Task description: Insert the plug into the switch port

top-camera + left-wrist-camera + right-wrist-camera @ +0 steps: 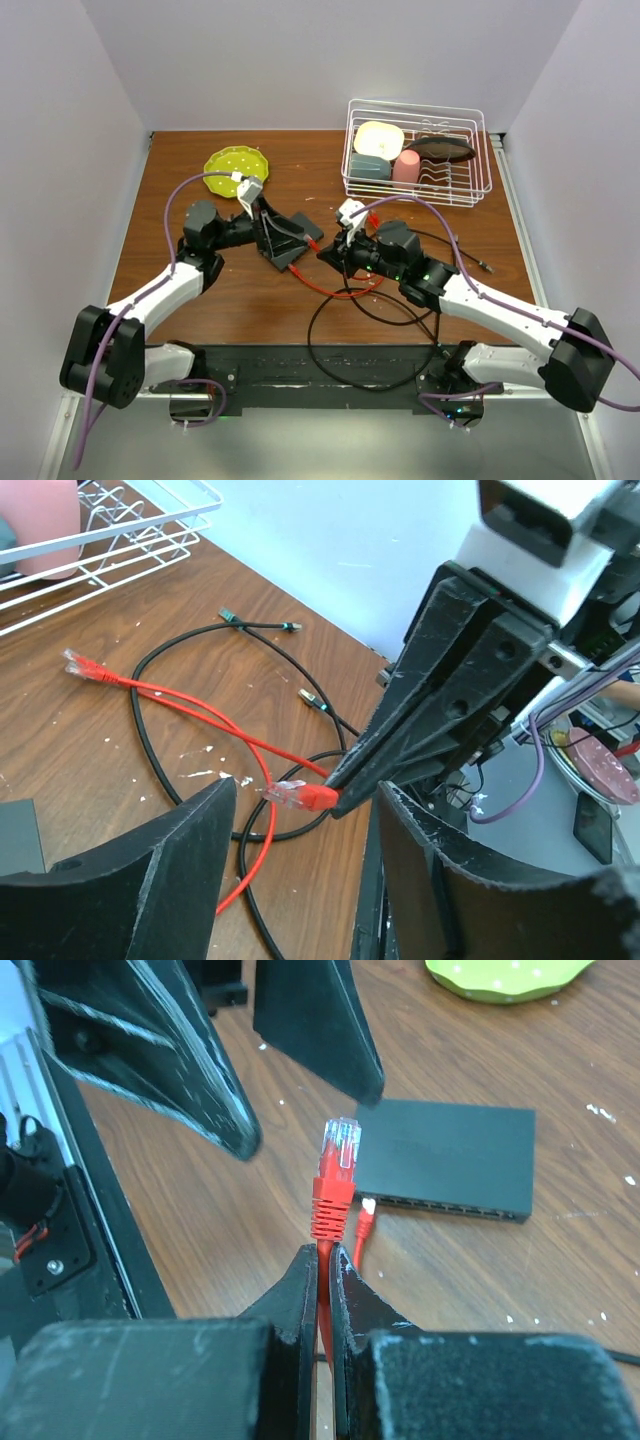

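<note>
Your right hand [322, 1260] pinches the red cable [323, 1295] just below the plug [338, 1150], and your left hand [305, 790] is spread nearby. The switch [450, 1155] lies near the middle of the worktop [560, 1250], its ports [440, 1203] facing the plug.

No legible text, label, brand, number or sign on anything in view.

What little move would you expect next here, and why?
Probably the left gripper closes on the red plug: its open jaws flank the plug, which the right gripper pinches just behind it, short of the black box.
</note>
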